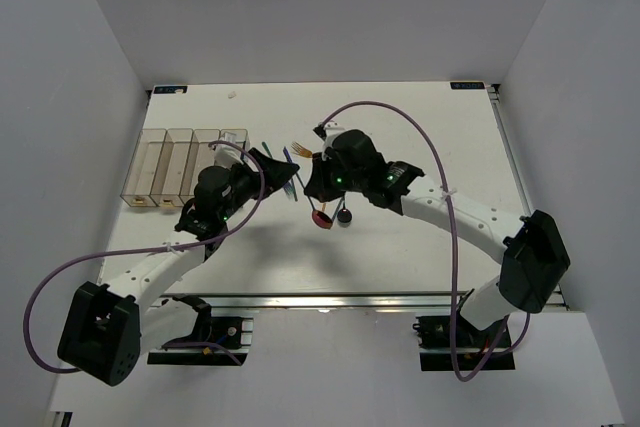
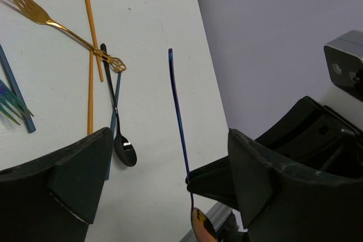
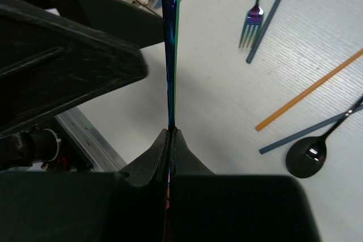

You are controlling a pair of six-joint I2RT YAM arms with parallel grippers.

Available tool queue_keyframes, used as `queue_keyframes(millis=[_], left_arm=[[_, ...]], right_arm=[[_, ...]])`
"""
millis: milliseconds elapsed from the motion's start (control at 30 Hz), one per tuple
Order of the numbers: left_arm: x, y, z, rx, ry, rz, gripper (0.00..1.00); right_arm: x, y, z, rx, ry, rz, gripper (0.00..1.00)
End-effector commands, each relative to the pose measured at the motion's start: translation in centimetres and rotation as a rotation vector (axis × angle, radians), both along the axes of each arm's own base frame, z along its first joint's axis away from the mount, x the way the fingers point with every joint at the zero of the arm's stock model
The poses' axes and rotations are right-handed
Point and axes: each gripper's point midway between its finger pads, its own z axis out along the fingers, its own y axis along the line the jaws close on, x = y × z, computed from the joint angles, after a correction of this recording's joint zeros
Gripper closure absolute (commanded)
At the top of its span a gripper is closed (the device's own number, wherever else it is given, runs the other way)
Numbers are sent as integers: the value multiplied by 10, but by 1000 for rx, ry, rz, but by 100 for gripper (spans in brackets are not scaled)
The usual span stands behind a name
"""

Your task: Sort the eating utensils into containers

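Note:
A blue iridescent spoon [image 2: 177, 111] hangs above the table, its reddish bowl [image 1: 321, 218] lowest. My right gripper [image 3: 171, 131] is shut on its neck just above the bowl. My left gripper [image 2: 170, 179] is open, and the spoon's handle [image 3: 170, 43] runs between its wide-apart fingers [image 2: 79, 179] without touching them. On the table lie a gold fork [image 2: 34, 9], two orange sticks [image 2: 91, 26], a black spoon [image 2: 122, 145], two blue sticks [image 2: 17, 92] and an iridescent fork [image 3: 252, 18]. The containers [image 1: 185, 162], clear bins in a row, stand at the left.
The two arms meet over the middle of the table [image 1: 420, 117]. The loose utensils lie just behind and under the grippers. The table's metal front rail [image 3: 93, 140] runs in front of the held spoon. White walls enclose the table.

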Motion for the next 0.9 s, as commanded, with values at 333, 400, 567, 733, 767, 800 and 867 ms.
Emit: queue_keyframes(millis=[333, 400, 567, 733, 767, 800, 867], left_arm=[[7, -10, 16, -22, -34, -31, 100], [13, -10, 24, 14, -43, -25, 100], [40, 44, 4, 527, 45, 119, 100], [79, 119, 11, 980, 144, 283, 100], [87, 134, 11, 1025, 157, 297, 100], [93, 144, 11, 1056, 167, 299, 100], [113, 170, 11, 1121, 183, 284, 100]], right_arm=[[-21, 53, 42, 152, -32, 146, 100], [-19, 52, 47, 181, -62, 134, 59], [12, 0, 39, 61, -136, -74, 11], [39, -68, 30, 8, -152, -208, 11], [44, -83, 19, -11, -136, -237, 11], [44, -91, 22, -2, -142, -247, 11], [44, -102, 18, 4, -139, -248, 11]])
